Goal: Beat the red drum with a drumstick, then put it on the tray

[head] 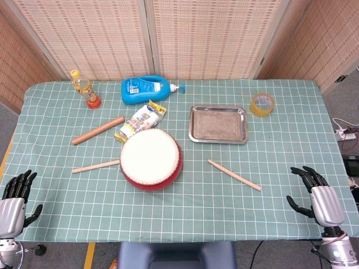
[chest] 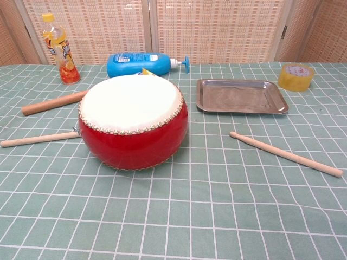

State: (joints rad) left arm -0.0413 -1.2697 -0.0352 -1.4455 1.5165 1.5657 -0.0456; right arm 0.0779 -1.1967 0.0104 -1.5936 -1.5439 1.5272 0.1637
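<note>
The red drum [head: 151, 158] [chest: 134, 119] with a white skin stands in the middle of the table. One drumstick [head: 234, 175] [chest: 286, 153] lies to its right, another drumstick [head: 96, 166] [chest: 39, 139] touches its left side. The steel tray [head: 218, 124] [chest: 241, 96] sits behind and to the right of the drum, nothing in it. My left hand [head: 14, 200] hovers at the table's near left edge, fingers apart and holding nothing. My right hand [head: 317, 196] is at the near right edge, also with fingers apart and holding nothing. Neither hand shows in the chest view.
A wooden rolling pin [head: 97, 130] [chest: 52, 102] lies left of the drum. Behind it are a snack packet [head: 142, 120], a blue pump bottle [head: 147, 89] [chest: 142, 64], and an orange drink bottle [head: 84, 89] [chest: 58, 47]. A yellow tape roll [head: 262, 105] [chest: 295, 77] sits right of the tray.
</note>
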